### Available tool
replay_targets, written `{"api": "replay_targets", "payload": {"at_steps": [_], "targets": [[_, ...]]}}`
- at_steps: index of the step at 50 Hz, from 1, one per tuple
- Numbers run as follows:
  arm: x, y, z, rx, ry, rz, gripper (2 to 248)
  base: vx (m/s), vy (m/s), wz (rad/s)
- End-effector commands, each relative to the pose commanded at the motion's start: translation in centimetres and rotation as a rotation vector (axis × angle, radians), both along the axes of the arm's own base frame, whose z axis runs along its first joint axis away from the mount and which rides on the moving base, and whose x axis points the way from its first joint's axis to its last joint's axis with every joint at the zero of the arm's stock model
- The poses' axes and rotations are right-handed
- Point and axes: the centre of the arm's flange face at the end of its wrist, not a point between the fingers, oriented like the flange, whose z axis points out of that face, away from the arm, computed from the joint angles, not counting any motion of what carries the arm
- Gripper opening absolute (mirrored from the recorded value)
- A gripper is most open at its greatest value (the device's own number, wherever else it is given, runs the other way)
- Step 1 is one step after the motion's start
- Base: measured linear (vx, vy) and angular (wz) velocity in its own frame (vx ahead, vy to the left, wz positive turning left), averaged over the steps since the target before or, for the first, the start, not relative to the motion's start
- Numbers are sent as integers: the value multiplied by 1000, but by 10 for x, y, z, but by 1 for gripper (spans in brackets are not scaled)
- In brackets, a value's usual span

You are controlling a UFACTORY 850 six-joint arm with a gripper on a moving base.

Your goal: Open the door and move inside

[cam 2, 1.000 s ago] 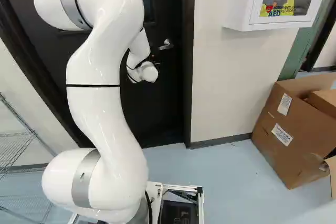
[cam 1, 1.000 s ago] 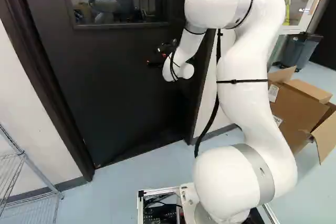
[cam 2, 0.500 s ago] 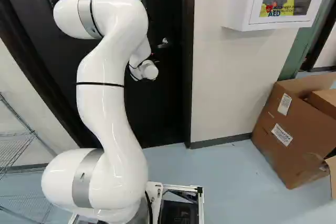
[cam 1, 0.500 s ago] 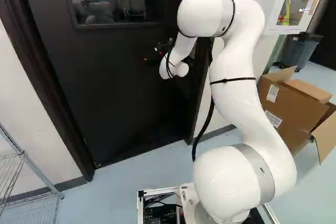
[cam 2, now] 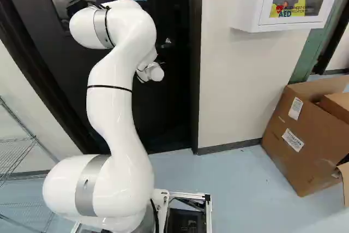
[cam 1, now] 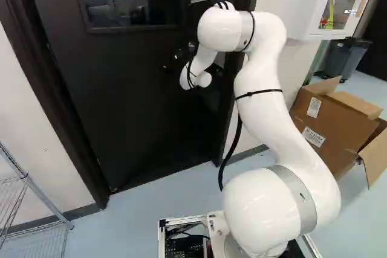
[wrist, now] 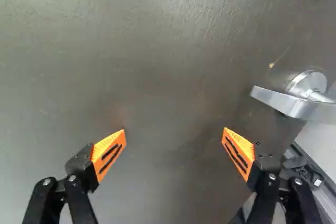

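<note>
Pale floor met the dark door ahead of us, a carton right of its frame; our tool gaped wide and empty.

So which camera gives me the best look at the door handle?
The wrist view: it shows the door handle large, its lever and round base both visible, beside the open gripper. The right base view shows it small beside the arm; in the left base view I can't make it out.

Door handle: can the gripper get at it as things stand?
Probably yes: nothing shows between the open gripper and the handle, but it lies beside the fingers, not between them, so a sideways shift looks needed.
</note>
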Motion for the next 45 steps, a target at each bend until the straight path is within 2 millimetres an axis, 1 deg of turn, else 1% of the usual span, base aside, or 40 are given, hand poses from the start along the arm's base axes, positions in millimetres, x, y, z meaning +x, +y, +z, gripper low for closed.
{"api": "replay_targets", "payload": {"at_steps": [6,12,27,45], "targets": [[-1,3,0,0,1,4,247,0,0,0],[-8,5,2,2,9,4,247,0,0,0],[-35,8,7,15,44,-18,247,0,0,0],[-68,3,14,44,89,-76,247,0,0,0]]}}
